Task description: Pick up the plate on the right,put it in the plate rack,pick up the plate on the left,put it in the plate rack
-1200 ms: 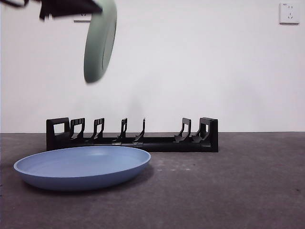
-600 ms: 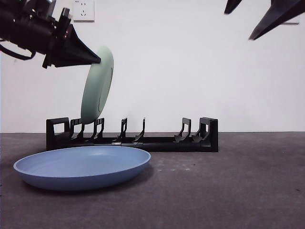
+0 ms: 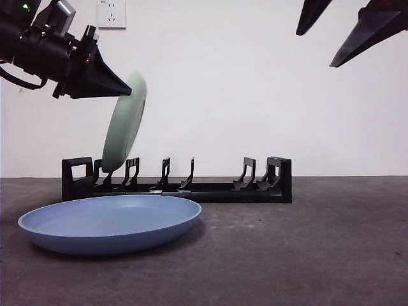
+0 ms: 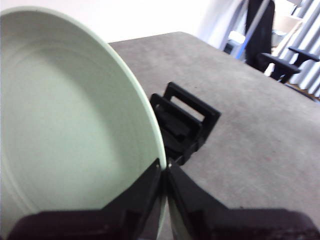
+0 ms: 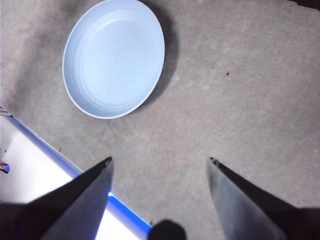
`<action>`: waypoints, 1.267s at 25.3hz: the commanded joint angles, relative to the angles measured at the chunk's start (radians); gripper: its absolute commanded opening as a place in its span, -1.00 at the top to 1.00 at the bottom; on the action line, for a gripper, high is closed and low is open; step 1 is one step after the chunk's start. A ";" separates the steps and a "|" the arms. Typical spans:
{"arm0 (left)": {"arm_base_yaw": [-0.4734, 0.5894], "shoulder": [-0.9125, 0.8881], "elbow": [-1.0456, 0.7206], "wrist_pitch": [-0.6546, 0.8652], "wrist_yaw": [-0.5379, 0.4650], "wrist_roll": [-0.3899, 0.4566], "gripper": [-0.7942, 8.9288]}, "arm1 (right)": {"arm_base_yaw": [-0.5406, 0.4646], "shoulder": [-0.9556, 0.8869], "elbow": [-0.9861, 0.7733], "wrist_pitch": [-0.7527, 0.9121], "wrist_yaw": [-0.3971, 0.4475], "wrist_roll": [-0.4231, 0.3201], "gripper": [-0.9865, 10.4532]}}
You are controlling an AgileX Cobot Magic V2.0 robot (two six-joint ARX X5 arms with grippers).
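While the green plate (image 3: pixel 124 124) is clamped by the left gripper (image 3: pixel 121 89) over the plate rack's (image 3: pixel 210 189) end slots, the right gripper (image 3: pixel 338 29) is held open above the worktop.

Even, bright light fills the front view; the blue plate (image 3: pixel 109 223) casts a soft shadow on the worktop (image 3: pixel 306 255). The left wrist view is mostly sharp (green plate (image 4: pixel 65 125) washed pale).

Left end effector (image 3: pixel 125 92) black, tapered; green indicator light, silver bracket.
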 commanded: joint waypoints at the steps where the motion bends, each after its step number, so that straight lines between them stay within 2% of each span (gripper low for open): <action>1: 0.006 0.006 0.002 -0.007 -0.001 0.052 0.85 | 0.004 0.001 -0.010 0.013 0.002 0.004 0.28; 11: 0.006 0.033 0.002 -0.062 -0.024 0.102 0.85 | 0.004 0.001 -0.010 0.014 0.002 0.004 0.28; 24: 0.006 0.056 0.002 -0.089 -0.059 0.109 0.83 | 0.005 0.001 -0.010 0.013 0.003 0.004 0.28; 25: 0.006 0.056 0.002 -0.089 -0.059 0.107 0.79 | 0.005 0.001 -0.010 0.013 0.003 0.004 0.28; 29: 0.006 0.055 0.002 -0.090 -0.051 0.099 0.41 | 0.005 0.001 -0.010 0.013 0.003 0.004 0.28; 32: 0.006 0.052 0.002 -0.102 -0.048 0.093 0.38 | 0.005 0.001 -0.010 0.012 0.003 0.003 0.28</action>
